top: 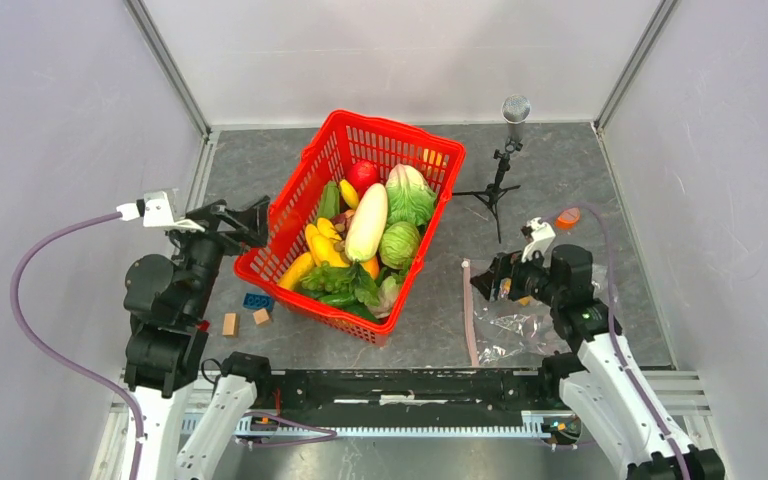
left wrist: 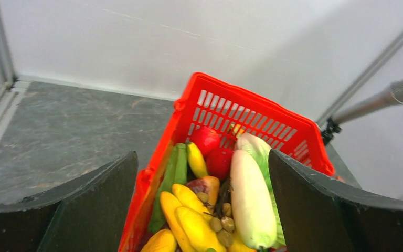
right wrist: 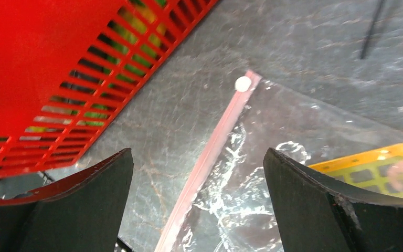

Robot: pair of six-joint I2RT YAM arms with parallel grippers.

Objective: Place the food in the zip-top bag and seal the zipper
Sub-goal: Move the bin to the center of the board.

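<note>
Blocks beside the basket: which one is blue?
The studded block closest to the red basket; the two plain tan wooden blocks sit farther from it.

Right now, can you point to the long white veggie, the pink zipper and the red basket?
long white veggie [top: 366,222], top view, its middle.
pink zipper [right wrist: 209,157], right wrist view, midway along the strip.
red basket [top: 400,131], top view, its far rim.

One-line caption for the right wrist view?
Open right gripper hovers above the clear zip-top bag, its pink zipper near the red basket.
</note>
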